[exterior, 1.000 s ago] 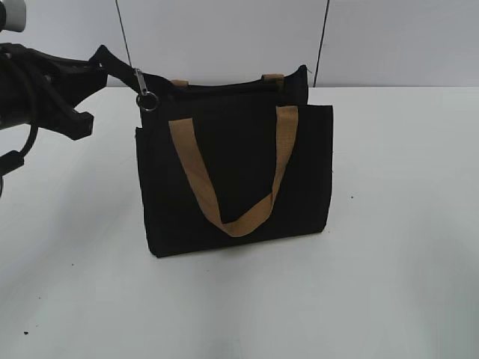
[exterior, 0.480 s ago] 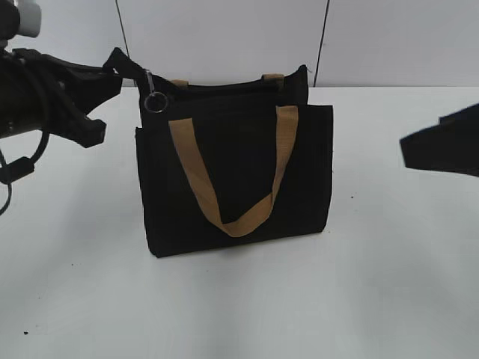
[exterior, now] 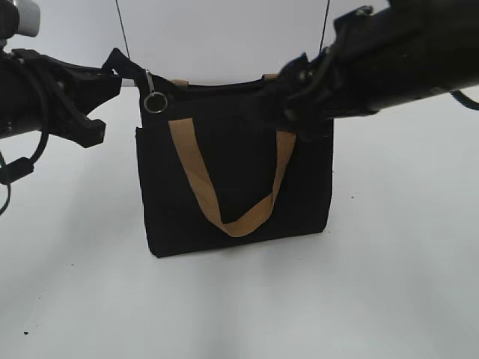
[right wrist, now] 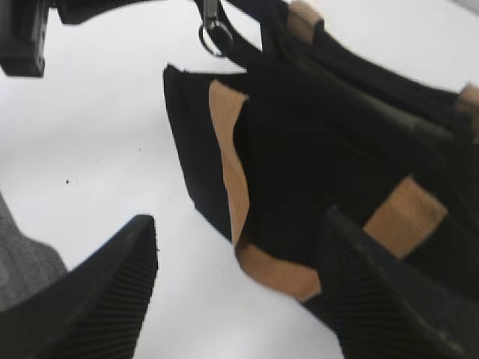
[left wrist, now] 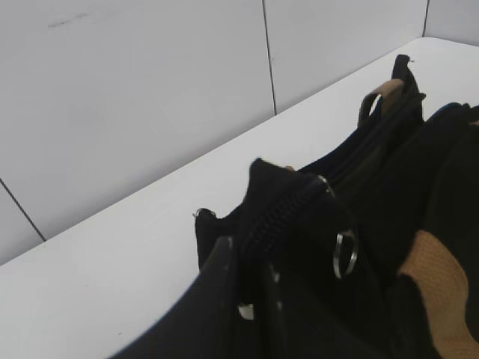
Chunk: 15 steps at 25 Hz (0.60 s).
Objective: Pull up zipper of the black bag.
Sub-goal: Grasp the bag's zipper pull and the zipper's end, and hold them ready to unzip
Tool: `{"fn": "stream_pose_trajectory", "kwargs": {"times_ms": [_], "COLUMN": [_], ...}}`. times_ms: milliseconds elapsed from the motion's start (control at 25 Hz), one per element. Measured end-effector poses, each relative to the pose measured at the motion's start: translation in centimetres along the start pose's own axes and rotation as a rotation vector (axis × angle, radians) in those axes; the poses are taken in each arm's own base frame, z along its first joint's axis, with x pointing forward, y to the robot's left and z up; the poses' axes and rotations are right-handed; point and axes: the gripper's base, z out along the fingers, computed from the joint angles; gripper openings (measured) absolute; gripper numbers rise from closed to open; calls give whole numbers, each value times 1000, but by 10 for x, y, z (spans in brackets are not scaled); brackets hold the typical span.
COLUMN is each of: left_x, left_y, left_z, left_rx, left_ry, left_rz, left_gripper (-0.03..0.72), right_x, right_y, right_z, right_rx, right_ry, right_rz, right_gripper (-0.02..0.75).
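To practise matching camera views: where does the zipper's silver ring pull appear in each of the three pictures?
Exterior view: ring pull hangs at the black bag's upper left corner.
Left wrist view: ring pull sits lower right of centre.
Right wrist view: ring pull is at the top edge.
Shared landmark: the tan handle nearby.

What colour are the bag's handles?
Tan, on the black bag; the front handle shows best in the exterior view.
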Motion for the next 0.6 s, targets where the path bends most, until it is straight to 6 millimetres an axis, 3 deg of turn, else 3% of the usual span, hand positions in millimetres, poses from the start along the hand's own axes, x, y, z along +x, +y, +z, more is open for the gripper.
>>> {"fn": "stream_pose_trajectory", "kwargs": {"times_ms": [600], "left_x": [0], "left_y": [0], "left_z": [0], "left_rx": [0], "left_ry": [1], "left_rz": [0], "left_gripper": [33], "right_x": [-17], "right_y": [24], "right_z": [91], "right_rx": [55], "right_ry": [-64], "right_rz": [-201], "right_gripper": [510]}}
